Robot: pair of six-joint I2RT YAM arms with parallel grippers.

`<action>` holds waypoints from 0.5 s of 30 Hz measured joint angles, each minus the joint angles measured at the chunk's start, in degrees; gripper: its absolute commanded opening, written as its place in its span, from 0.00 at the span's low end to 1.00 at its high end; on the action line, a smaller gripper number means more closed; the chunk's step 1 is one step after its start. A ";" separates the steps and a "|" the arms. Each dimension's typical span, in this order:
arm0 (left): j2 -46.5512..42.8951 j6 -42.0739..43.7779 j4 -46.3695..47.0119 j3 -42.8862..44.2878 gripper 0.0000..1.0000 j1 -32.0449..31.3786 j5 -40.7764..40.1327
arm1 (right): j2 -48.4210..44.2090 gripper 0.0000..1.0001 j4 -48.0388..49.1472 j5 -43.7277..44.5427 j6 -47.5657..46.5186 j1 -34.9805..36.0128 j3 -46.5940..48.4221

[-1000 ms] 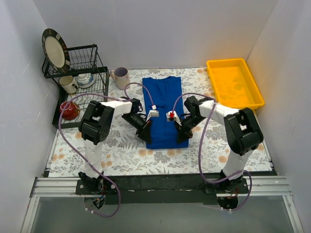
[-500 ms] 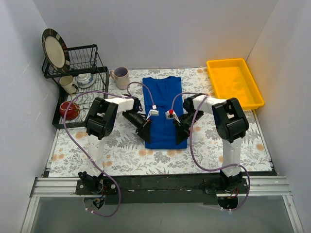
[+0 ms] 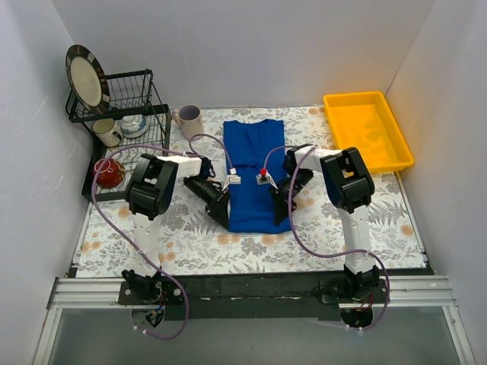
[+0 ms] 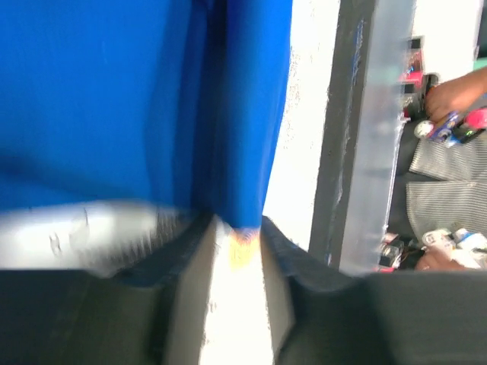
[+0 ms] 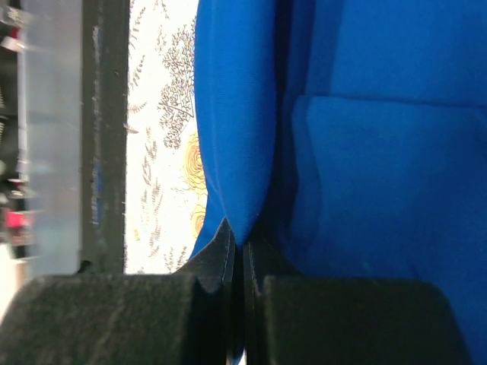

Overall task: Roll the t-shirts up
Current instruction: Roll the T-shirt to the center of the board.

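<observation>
The blue t-shirt lies in the middle of the floral mat, folded into a long narrow strip that runs away from my bases, and I have a claw at each corner of its near end.

My right claw is pressed shut, and a fold of the shirt's side edge is pinched between the fingers. The cloth rises from the pinch in a smooth ridge, with the mat showing beside it.

My left claw has its fingers parted. That view is blurred, but I can see mat through the gap. The shirt's edge comes down to the mouth of the claw and ends there. I cannot tell whether the cloth touches either finger, and I see no grip on it.

A second ago the tip of my left claw overlapped the shirt's near left corner in the overhead view. Now it sits a little further left, just beside that edge. My right arm has changed more. Its elbow stood out to the right, well clear of the shirt, and now it is somewhat further in, but still out to the right of the shirt. The near end of the shirt looks narrower between my claws than it did.

The yellow tray, the wire dish rack, the white mug and the red mug are where they were.
</observation>
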 measured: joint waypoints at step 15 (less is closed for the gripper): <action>-33.00 -8.02 23.96 -14.60 0.67 -3.93 -15.41 | 11.13 0.01 -10.97 2.64 11.41 0.39 13.88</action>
